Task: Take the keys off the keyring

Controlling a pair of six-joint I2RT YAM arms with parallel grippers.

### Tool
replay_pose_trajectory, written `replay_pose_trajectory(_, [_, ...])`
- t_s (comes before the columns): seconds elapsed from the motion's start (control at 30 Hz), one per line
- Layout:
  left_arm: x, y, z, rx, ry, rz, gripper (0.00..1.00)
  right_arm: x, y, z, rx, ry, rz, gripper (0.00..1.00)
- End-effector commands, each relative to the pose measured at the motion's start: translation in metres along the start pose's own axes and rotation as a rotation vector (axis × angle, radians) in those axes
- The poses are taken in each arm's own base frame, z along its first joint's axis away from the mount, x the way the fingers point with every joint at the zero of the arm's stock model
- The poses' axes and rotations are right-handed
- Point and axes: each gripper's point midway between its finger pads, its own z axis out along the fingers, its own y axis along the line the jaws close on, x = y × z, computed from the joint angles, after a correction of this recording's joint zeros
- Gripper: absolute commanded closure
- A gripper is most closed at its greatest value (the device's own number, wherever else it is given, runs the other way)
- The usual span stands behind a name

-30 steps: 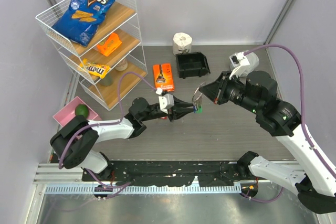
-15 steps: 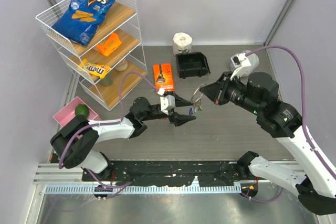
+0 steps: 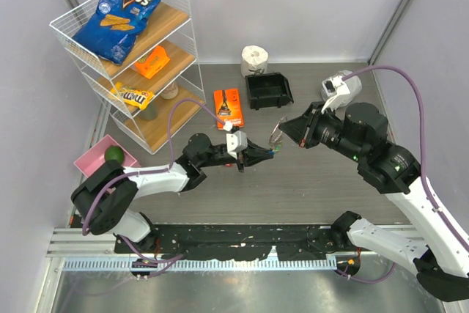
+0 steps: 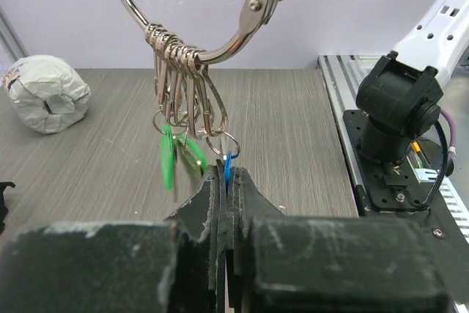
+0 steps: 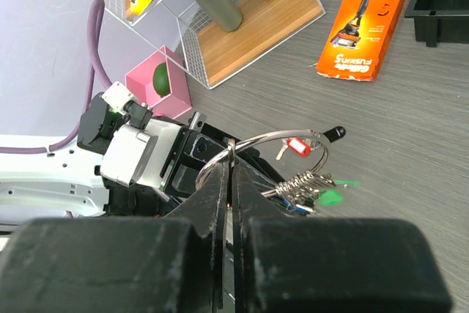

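The keyring [image 4: 139, 12] is a large silver wire loop with a clasp, held in the air between both arms. Several keys [image 4: 179, 71] hang from it on small split rings, with green tags [image 4: 169, 157] and a blue tag [image 4: 229, 165]. My left gripper [image 4: 227, 175] is shut on the blue tag from below; in the top view it [image 3: 267, 152] sits just under the ring [image 3: 277, 134]. My right gripper [image 5: 232, 153] is shut on the keyring wire [image 5: 275, 137]. A red tag [image 5: 297, 146] lies on the table and green tags [image 5: 333, 197] hang there.
An orange razor packet [image 3: 229, 108], a black bin [image 3: 268, 90] and a paper roll [image 3: 254, 57] lie behind the grippers. A wire shelf [image 3: 165, 104] with snack bags stands at the back left, and a pink tray [image 3: 95, 153] holds a green fruit.
My left gripper opened half a second ago and has now shut again on the blue tag under the ring. The right gripper holds the ring almost still.
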Motion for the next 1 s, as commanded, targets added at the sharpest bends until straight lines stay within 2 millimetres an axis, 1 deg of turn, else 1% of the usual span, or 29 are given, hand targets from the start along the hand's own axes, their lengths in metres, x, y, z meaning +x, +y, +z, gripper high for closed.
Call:
replay_pose_trajectory(0.0, [-0.017,0.001,0.004,0.004,-0.023,0.036,1.0,-0.02,0.005,-0.012,-0.002,-0.091,-0.016,0.95])
replay_pose_trajectory(0.07, [-0.017,0.002,0.001,-0.011,-0.003,0.017,1.0,-0.02,-0.005,-0.015,0.048,-0.107,-0.025,0.95])
replay_pose_trajectory(0.13, [-0.016,0.008,0.0,-0.056,0.041,-0.024,1.0,-0.017,-0.031,-0.014,0.16,-0.143,-0.024,0.94])
replay_pose_trajectory(0.17, [-0.012,0.014,0.0,-0.091,0.09,-0.057,1.0,-0.016,-0.037,-0.016,0.181,-0.154,-0.026,0.93])
replay_pose_trajectory(0.2, [-0.007,0.019,0.0,-0.114,0.152,-0.091,1.0,-0.01,-0.05,-0.016,0.231,-0.162,-0.027,0.93])
replay_pose_trajectory(0.23, [0.004,0.022,-0.003,-0.139,0.235,-0.128,1.0,-0.007,-0.057,-0.016,0.251,-0.166,-0.03,0.93])
replay_pose_trajectory(0.27, [0.007,0.025,-0.004,-0.152,0.286,-0.146,1.0,-0.001,-0.067,-0.018,0.287,-0.174,-0.029,0.93])
replay_pose_trajectory(0.3, [0.013,0.026,-0.005,-0.153,0.331,-0.159,1.0,0.002,-0.073,-0.017,0.303,-0.177,-0.029,0.92])
replay_pose_trajectory(0.33, [0.009,0.027,-0.003,-0.15,0.344,-0.158,1.0,0.01,-0.081,-0.017,0.323,-0.174,-0.03,0.92])
replay_pose_trajectory(0.37, [0.012,0.028,-0.003,-0.154,0.358,-0.171,1.0,0.013,-0.085,-0.018,0.331,-0.182,-0.031,0.91])
replay_pose_trajectory(0.4, [0.012,0.026,-0.003,-0.148,0.361,-0.179,1.0,0.022,-0.095,-0.017,0.361,-0.17,-0.034,0.91])
replay_pose_trajectory(0.43, [0.012,0.025,-0.004,-0.145,0.366,-0.192,1.0,0.025,-0.097,-0.018,0.366,-0.174,-0.031,0.91])
replay_pose_trajectory(0.47, [0.012,0.023,-0.005,-0.145,0.375,-0.203,1.0,0.033,-0.106,-0.017,0.394,-0.164,-0.034,0.91])
replay_pose_trajectory(0.5, [0.011,0.021,-0.007,-0.148,0.386,-0.218,1.0,0.036,-0.109,-0.02,0.401,-0.163,-0.033,0.91])
replay_pose_trajectory(0.57, [0.01,0.016,-0.014,-0.15,0.431,-0.257,1.0,0.046,-0.12,-0.023,0.434,-0.156,-0.03,0.89])
replay_pose_trajectory(0.6, [0.005,0.013,-0.017,-0.15,0.445,-0.266,1.0,0.052,-0.127,-0.023,0.454,-0.153,-0.032,0.84])
replay_pose_trajectory(0.63, [0.009,0.007,-0.026,-0.152,0.502,-0.301,1.0,0.06,-0.133,-0.024,0.467,-0.147,-0.031,0.81])
replay_pose_trajectory(0.67, [0.005,0.005,-0.031,-0.162,0.519,-0.309,1.0,0.061,-0.134,-0.025,0.465,-0.153,-0.028,0.72])
replay_pose_trajectory(0.7, [0.003,0.002,-0.037,-0.171,0.542,-0.319,1.0,0.068,-0.137,-0.025,0.464,-0.147,-0.029,0.56])
replay_pose_trajectory(0.73, [0.0,-0.001,-0.043,-0.179,0.566,-0.328,1.0,0.069,-0.137,-0.025,0.452,-0.155,-0.03,0.5])
replay_pose_trajectory(0.77, [-0.006,-0.003,-0.047,-0.181,0.576,-0.333,1.0,0.076,-0.138,-0.023,0.442,-0.139,-0.034,0.41])
replay_pose_trajectory(0.8, [-0.014,-0.006,-0.05,-0.183,0.584,-0.337,1.0,0.075,-0.135,-0.022,0.424,-0.143,-0.05,0.39])
replay_pose_trajectory(0.83, [-0.017,-0.009,-0.054,-0.184,0.601,-0.35,1.0,0.079,-0.133,-0.02,0.402,-0.128,-0.06,0.34])
replay_pose_trajectory(0.87, [-0.02,-0.013,-0.058,-0.181,0.619,-0.367,1.0,0.078,-0.126,-0.018,0.356,-0.125,-0.088,0.31])
replay_pose_trajectory(0.9, [-0.024,-0.017,-0.061,-0.172,0.635,-0.386,1.0,0.081,-0.121,-0.015,0.317,-0.109,-0.106,0.29])
replay_pose_trajectory(0.93, [-0.03,-0.022,-0.061,-0.156,0.64,-0.403,1.0,0.08,-0.108,-0.011,0.242,-0.106,-0.142,0.28])
replay_pose_trajectory(0.97, [-0.037,-0.028,-0.062,-0.133,0.643,-0.425,1.0,0.083,-0.101,-0.009,0.194,-0.094,-0.159,0.27])
